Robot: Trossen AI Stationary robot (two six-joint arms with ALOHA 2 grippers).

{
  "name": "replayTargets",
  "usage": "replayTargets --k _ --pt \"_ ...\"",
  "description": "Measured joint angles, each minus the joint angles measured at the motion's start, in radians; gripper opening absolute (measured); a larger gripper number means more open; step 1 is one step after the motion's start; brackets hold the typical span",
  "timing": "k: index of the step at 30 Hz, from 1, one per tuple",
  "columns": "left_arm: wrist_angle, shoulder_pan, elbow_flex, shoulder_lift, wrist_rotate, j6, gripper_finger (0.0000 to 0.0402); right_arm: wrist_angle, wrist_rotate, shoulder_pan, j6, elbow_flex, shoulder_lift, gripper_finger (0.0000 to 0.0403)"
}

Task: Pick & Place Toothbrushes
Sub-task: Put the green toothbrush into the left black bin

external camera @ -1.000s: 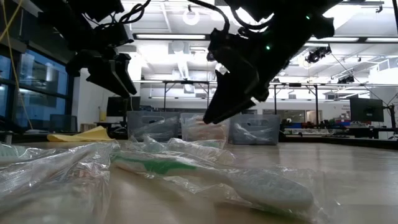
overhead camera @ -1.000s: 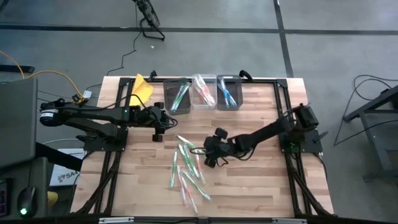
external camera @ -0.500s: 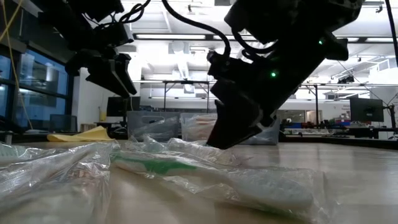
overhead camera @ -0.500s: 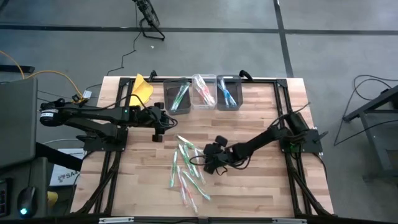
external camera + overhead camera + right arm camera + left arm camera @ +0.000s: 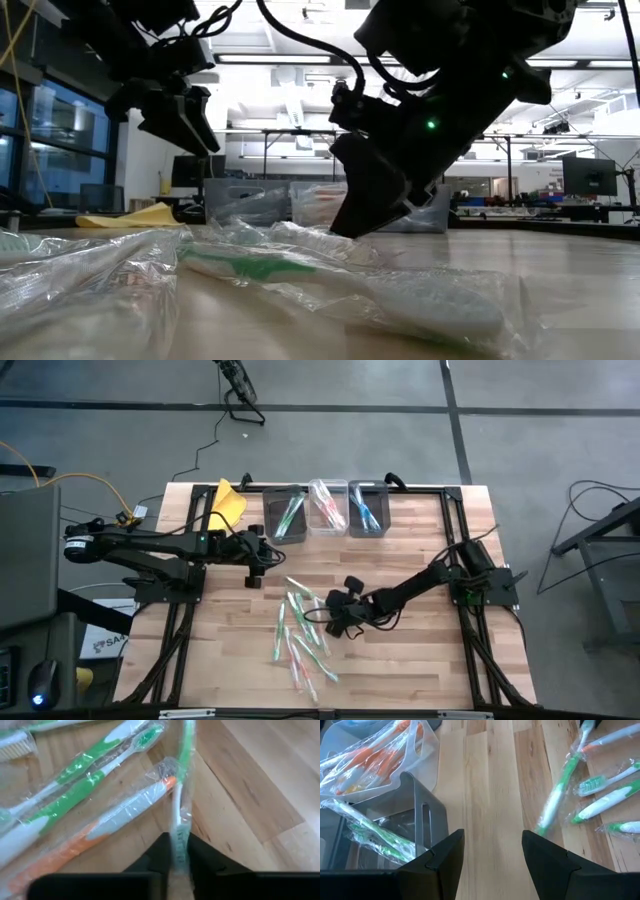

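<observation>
Several wrapped toothbrushes [image 5: 300,632], white with green or orange, lie loose in the middle of the table. My right gripper [image 5: 336,620] is down at the pile's right side, shut on a green-and-white toothbrush [image 5: 183,780] in its clear wrapper. That toothbrush lies with its green part across an orange-and-white one [image 5: 100,832]. My left gripper [image 5: 492,862] hangs open above bare wood near the far bins, with nothing between its fingers. In the low view it [image 5: 178,118] is raised well above the table. My right gripper pinches the green-and-white toothbrush between its two fingers [image 5: 161,854] at the white end [image 5: 178,837], through the wrapper. The fingers slant down from the table's right, roughly in line with the toothbrush. The rest of the toothbrush lies on the wood and on the pile.
Three small bins stand in a row at the far edge, holding green [image 5: 285,513], pink-orange [image 5: 327,507] and blue [image 5: 367,510] toothbrushes. A yellow cloth [image 5: 228,503] lies at the far left. Bare wood [image 5: 430,650] stretches right of the pile.
My right gripper has sunk onto the right side of the pile, shifting a little toward the table's near edge. The left arm and the pile have kept still.
</observation>
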Motion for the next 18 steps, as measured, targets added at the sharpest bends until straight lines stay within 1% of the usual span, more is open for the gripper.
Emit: replayTargets --k 2,3,7,11,18 --pt "0.0 0.0 0.0 0.0 0.0 0.0 0.0193 -0.004 0.003 0.0 -0.025 0.0 -0.004 0.0019" --pt "0.0 0.0 0.0 0.0 0.0 0.0 0.0193 -0.009 0.003 0.0 -0.039 0.0 -0.005 0.0016" --pt "0.003 0.0 0.0 0.0 0.001 -0.001 0.0193 -0.04 0.018 -0.013 -0.075 -0.002 -0.03 0.0019" --pt "0.029 0.0 0.0 0.0 0.001 -0.002 0.0193 -0.068 0.076 -0.039 -0.133 -0.001 -0.081 0.0014" --pt "0.151 0.0 0.0 0.0 0.002 -0.017 0.0193 -0.046 0.16 -0.099 -0.262 -0.001 -0.196 0.0015"
